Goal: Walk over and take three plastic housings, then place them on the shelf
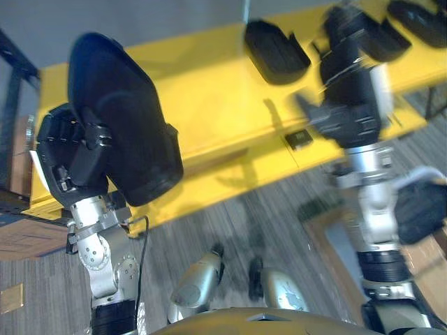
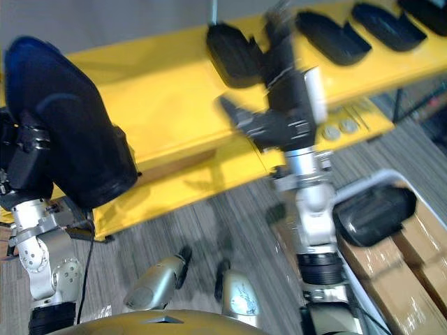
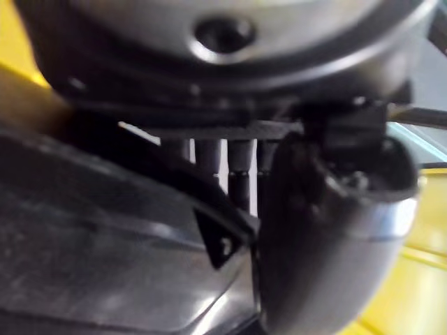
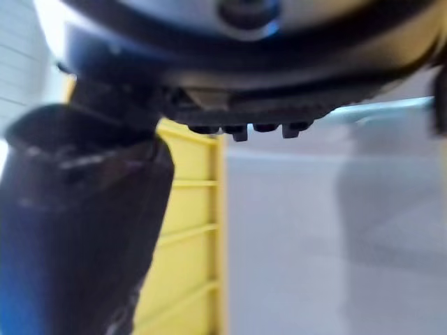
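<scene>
Yellow surface (image 1: pixel 209 105) bearing black housings (image 1: pixel 276 50). Before it, our left hand (image 1: pixel 66 157) curls fingers round one housing (image 1: pixel 129 105), likely stiff, light, slick; rims suit gripping. Right hand (image 2: pixel 279 122) above it; its fingers are open.

The left hand (image 1: pixel 66 157) has its fingers curled beside the housing (image 1: pixel 126 118) it grips, its thumb across the edge. The right hand (image 1: pixel 346 115), upper right, is smeared by blur, but its fingers are open. A far housing (image 1: pixel 419 21) is cut off at the top right corner. Two round bits (image 2: pixel 337 130) on the shelf (image 2: pixel 167 105) are too small to tell.
</scene>
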You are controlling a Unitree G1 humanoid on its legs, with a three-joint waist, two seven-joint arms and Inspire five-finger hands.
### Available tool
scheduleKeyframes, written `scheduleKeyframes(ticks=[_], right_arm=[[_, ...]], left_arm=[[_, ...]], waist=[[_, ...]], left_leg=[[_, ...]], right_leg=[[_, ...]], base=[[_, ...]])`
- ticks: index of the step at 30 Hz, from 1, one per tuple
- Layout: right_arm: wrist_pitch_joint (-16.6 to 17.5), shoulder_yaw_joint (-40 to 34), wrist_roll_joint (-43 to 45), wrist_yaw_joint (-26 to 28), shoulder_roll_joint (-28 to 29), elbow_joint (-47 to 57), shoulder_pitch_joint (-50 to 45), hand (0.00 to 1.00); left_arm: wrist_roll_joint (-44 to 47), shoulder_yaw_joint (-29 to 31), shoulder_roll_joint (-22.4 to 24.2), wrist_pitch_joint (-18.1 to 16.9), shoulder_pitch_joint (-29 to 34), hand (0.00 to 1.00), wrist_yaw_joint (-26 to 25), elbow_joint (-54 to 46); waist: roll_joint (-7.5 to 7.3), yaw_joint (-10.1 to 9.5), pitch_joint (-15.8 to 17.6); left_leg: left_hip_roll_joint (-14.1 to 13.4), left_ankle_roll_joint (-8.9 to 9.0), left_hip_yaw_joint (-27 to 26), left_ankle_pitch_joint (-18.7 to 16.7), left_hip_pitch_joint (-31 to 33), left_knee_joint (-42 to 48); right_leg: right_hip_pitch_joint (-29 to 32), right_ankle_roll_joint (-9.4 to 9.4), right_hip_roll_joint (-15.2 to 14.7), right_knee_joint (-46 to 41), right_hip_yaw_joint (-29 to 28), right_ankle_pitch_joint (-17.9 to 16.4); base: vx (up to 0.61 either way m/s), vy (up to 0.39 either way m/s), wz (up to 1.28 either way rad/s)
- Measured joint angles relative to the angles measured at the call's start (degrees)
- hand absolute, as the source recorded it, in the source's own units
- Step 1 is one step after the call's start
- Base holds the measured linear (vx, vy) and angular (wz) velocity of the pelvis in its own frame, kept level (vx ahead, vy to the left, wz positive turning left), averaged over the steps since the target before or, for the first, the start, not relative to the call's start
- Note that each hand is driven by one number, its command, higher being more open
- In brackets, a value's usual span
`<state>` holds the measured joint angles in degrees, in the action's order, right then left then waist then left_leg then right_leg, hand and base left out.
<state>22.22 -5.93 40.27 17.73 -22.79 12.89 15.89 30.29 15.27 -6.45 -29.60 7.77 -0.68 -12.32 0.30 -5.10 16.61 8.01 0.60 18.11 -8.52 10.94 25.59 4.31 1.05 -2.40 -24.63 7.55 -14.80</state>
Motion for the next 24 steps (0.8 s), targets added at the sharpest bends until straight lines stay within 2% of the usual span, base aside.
scheduleKeyframes(ticks=[2, 3, 4, 5, 6, 8, 9, 11, 13, 14, 15, 16, 17, 19, 21, 22, 23, 24], right_arm=[[-2.3, -1.5, 8.9, 3.8, -2.2, 0.8, 3.5, 1.0], [-3.6, -2.2, 13.2, 5.6, -4.1, 1.1, 6.9, 1.0], [-4.2, -2.4, 14.4, 6.1, -4.7, 1.1, 8.2, 1.0], [-5.3, -2.5, 15.3, 6.9, -4.9, 1.1, 8.7, 1.0], [-6.4, -2.5, 15.2, 6.7, -4.3, 1.1, 7.4, 1.0], [-8.9, -2.3, 13.6, 5.2, -2.9, 1.0, 4.7, 1.0], [-10.6, -2.3, 11.9, 4.2, -1.9, 0.1, 3.3, 1.0], [-12.0, -2.3, 9.1, 2.9, 0.2, -2.3, 0.4, 1.0], [-12.7, -2.3, 5.2, 1.6, 3.1, -4.2, -2.2, 1.0], [-13.1, -2.3, 3.2, 0.8, 4.7, -4.3, -3.8, 1.0], [-13.0, -2.3, 1.7, 0.3, 5.6, -4.7, -6.0, 1.0], [-13.0, -2.3, 1.3, 0.3, 5.7, -5.1, -7.0, 1.0], [-13.0, -2.4, 0.5, -0.3, 5.6, -5.4, -8.8, 1.0], [-12.5, -2.4, 0.3, -1.4, 5.6, -5.4, -10.8, 1.0], [-10.1, -2.7, -2.1, -3.6, 5.7, -5.5, -13.0, 1.0], [-10.0, -2.9, -2.1, -3.8, 5.7, -5.5, -13.1, 1.0], [-9.4, -3.5, -1.9, -4.0, 5.5, -5.5, -13.0, 1.0], [-8.1, -4.3, -1.9, -4.2, 5.1, -5.5, -12.9, 1.0]], left_arm=[[3.4, 3.0, -1.1, 0.1, 2.3, 0.0, 1.1, -0.2], [5.3, 5.6, -1.1, 0.2, 1.8, 0.0, 1.1, -0.4], [6.1, 6.7, -1.1, 0.3, 1.7, 0.0, 1.1, -0.6], [7.3, 7.7, -1.1, 0.8, 1.8, 0.0, 1.5, -0.7], [7.9, 7.6, -1.0, 1.1, 1.9, 0.0, 2.1, -0.8], [7.8, 7.0, -1.0, 1.2, 2.5, 0.0, 2.8, -1.9], [7.8, 6.4, -0.8, 1.2, 3.3, 0.0, 3.0, -3.4], [7.6, 5.2, 0.3, 1.1, 4.4, 0.0, 3.9, -4.5], [7.5, 4.6, 1.5, 1.2, 5.8, 0.0, 3.9, -4.5], [7.3, 4.3, 1.6, 1.3, 6.9, 0.0, 3.7, -4.5], [7.2, 3.5, 2.0, 1.5, 8.0, 0.0, 3.3, -4.6], [7.0, 3.3, 2.2, 1.4, 8.6, 0.0, 3.2, -4.8], [6.7, 2.9, 2.5, 1.4, 9.3, 0.0, 2.9, -5.1], [4.8, 2.6, 3.1, 1.4, 9.9, 0.0, 1.7, -5.5], [3.3, 1.7, 3.4, 1.8, 10.0, 0.0, 0.9, -5.6], [2.7, 1.6, 3.4, 2.0, 10.0, 0.0, 0.7, -5.6], [2.5, 1.4, 3.3, 2.4, 10.0, 0.0, 0.5, -5.6], [2.6, 1.2, 3.4, 2.6, 9.9, 0.0, 0.5, -5.5]], waist=[[-1.34, -0.69, -3.8], [-1.68, -1.11, -4.2], [-1.73, -1.13, -4.3], [-1.0, -1.11, -4.7], [-0.72, -1.44, -5.4], [-1.09, -2.8, -7.1], [-0.98, -2.83, -7.2], [-0.62, -2.82, -7.2], [-0.77, -2.65, -7.3], [-1.09, -2.53, -7.4], [-0.57, -2.14, -7.7], [-0.38, -2.17, -7.8], [0.16, -2.09, -8.2], [0.75, -1.34, -8.5], [1.35, -0.43, -8.2], [1.63, -0.17, -8.1], [2.1, 0.16, -7.7], [2.21, 0.66, -7.5]], left_leg=[[-0.9, -0.04, 1.2, 1.0, 0.3, -4.5], [-2.5, -0.59, -0.3, 1.6, 0.5, -6.5], [-3.6, -0.73, -1.7, 1.7, 0.6, -7.0], [-5.9, -0.79, -4.7, 2.6, 0.8, -7.5], [-6.5, 0.49, -6.0, 3.6, 0.1, -8.5], [-6.3, 0.43, -6.2, 4.7, -0.8, -10.3], [-6.5, 0.22, -5.6, 5.1, -1.6, -11.2], [-6.8, 0.14, -4.8, 5.2, -2.6, -11.5], [-6.7, 0.5, -5.9, 5.0, -3.4, -11.9], [-6.5, 1.41, -7.5, 4.2, -3.3, -11.8], [-7.3, 1.89, -8.1, 3.3, -3.1, -11.5], [-8.1, 1.94, -9.0, 2.7, -3.0, -11.1], [-9.6, 2.15, -10.6, 1.8, -2.2, -9.9], [-10.9, 2.75, -11.6, 0.8, -1.3, -7.8], [-12.2, 3.63, -13.7, 0.0, 1.5, 1.3], [-12.5, 3.84, -14.4, -0.1, 2.2, 4.0], [-13.0, 4.64, -15.6, 0.1, 2.8, 7.0], [-13.2, 6.67, -17.5, 0.6, 3.6, 8.9]], right_leg=[[-1.1, 0.05, 0.2, 5.6, 1.9, 1.6], [-2.5, -1.06, 0.4, 9.0, 4.2, 3.8], [-3.0, -1.46, 0.4, 10.0, 5.4, 4.5], [-4.3, -1.24, 0.8, 11.0, 7.6, 5.5], [-5.5, -1.16, 0.8, 10.9, 8.7, 5.6], [-5.6, -1.15, 0.6, 10.7, 8.4, 5.6], [-5.0, -1.15, 0.6, 8.3, 7.4, 5.5], [-3.4, -1.98, 0.3, 7.2, 4.7, 2.5], [-3.1, -0.79, -1.3, 11.2, 2.8, 4.2], [-2.0, 0.0, -2.7, 13.4, 1.5, 9.1], [-2.5, 0.97, -2.3, 14.5, 1.4, 9.3], [-2.7, 1.02, -1.9, 15.3, 1.2, 9.5], [-2.8, 0.51, -0.9, 16.3, 1.0, 9.9], [-2.8, -0.26, 0.5, 16.8, 0.2, 9.9], [-4.4, -1.0, 1.6, 16.9, -0.3, 9.3], [-5.0, -1.09, 1.8, 17.0, -0.4, 9.3], [-6.4, -0.98, 1.8, 17.0, -0.6, 9.4], [-7.9, -0.54, 1.0, 17.6, -0.3, 9.9]], base=[[0.22, -0.102, 0.61], [0.21, -0.093, 0.63], [0.16, -0.111, 0.85], [0.16, -0.07, 0.92], [0.17, -0.049, 0.87], [0.21, 0.017, 0.65], [0.19, 0.046, 0.58], [0.08, 0.049, 0.37], [0.03, -0.01, 0.04], [-0.01, -0.038, -0.13], [-0.02, -0.062, -0.19], [-0.02, -0.069, -0.23], [-0.01, -0.1, -0.31], [0.01, -0.07, -0.25], [0.03, -0.04, -0.17], [0.04, -0.027, -0.13], [0.04, -0.012, -0.04], [0.04, 0.012, 0.05]])
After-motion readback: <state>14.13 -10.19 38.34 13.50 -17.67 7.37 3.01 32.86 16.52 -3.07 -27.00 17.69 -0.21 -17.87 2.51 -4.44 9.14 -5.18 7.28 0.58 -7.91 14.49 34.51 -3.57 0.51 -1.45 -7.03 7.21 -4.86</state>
